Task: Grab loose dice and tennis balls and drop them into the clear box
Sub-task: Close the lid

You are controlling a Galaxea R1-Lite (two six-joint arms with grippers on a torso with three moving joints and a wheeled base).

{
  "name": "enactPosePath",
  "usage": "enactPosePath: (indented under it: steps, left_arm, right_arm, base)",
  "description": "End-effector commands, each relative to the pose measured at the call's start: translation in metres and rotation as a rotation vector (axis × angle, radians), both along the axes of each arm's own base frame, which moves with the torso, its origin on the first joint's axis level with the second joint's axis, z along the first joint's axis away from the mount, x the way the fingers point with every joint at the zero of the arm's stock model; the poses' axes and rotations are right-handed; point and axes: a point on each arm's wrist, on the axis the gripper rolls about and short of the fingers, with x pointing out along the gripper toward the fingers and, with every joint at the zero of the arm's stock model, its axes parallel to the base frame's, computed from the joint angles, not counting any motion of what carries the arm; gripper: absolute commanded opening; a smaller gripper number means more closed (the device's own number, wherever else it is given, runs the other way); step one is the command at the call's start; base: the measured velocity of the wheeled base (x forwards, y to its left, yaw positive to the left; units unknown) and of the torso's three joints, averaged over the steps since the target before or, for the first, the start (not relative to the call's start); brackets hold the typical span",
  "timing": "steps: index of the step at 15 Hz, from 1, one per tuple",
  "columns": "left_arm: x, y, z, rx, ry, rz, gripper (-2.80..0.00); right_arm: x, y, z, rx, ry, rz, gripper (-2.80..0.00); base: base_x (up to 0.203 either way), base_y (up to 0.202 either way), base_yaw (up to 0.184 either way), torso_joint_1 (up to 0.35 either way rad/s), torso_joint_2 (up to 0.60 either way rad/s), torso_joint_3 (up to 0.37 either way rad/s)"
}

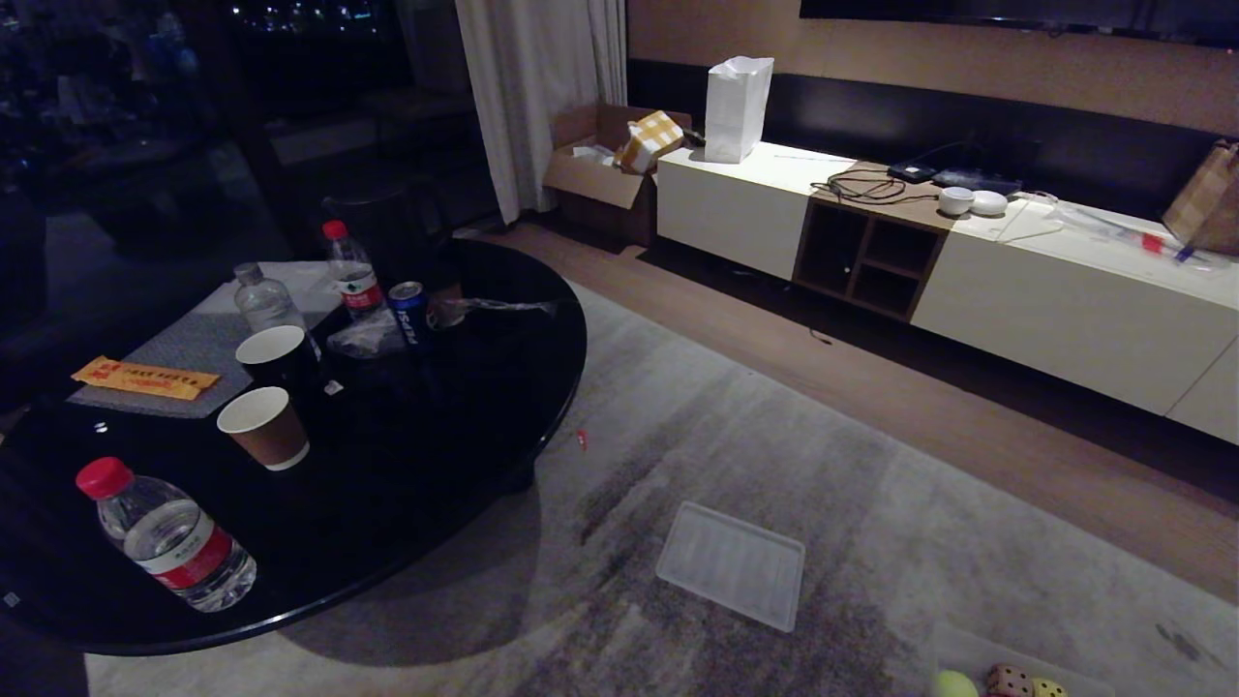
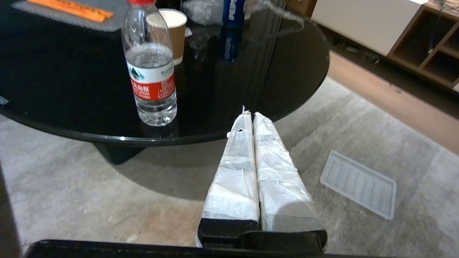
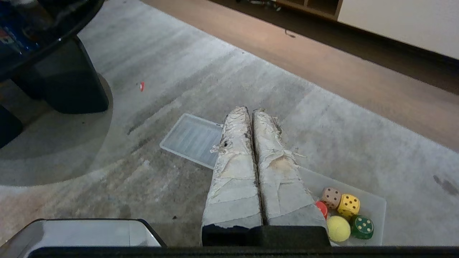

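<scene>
On the grey carpet, the clear plastic box (image 3: 373,208) holds a tan die (image 3: 331,197), a yellow die (image 3: 348,205), a green die (image 3: 362,226) and two yellow-green tennis balls (image 3: 338,228); its ribbed whitish lid (image 1: 731,564) lies nearby. The left tool (image 2: 250,115) and right tool (image 3: 250,111) are pressed narrow, empty.

Clear box (image 3: 373,208): low, see-through, open, on grey carpet, just beside and partly under the right gripper (image 3: 251,111), whose taped fingers are pressed together. Inside: tan die (image 3: 331,197), yellow die (image 3: 348,205), dark green die (image 3: 362,226), two yellow-green tennis balls (image 3: 338,228), a red piece (image 3: 321,208) half hidden by the finger. Ribbed whitish lid (image 3: 192,139) lies flat, separate, just beside the fingertips.
</scene>
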Motion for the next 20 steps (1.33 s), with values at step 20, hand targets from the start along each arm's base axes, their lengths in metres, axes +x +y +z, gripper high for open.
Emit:
enactPosePath:
  steps: [20]
  left_arm:
    - [0.0002,0.0000,-0.0003,-0.003,0.002,0.000,-2.80]
  right_arm:
    - [0.0001,0.0000,0.0000,0.000,0.002,0.000,-2.80]
  base:
    - [0.000,0.000,0.000,0.002,0.00,-0.194]
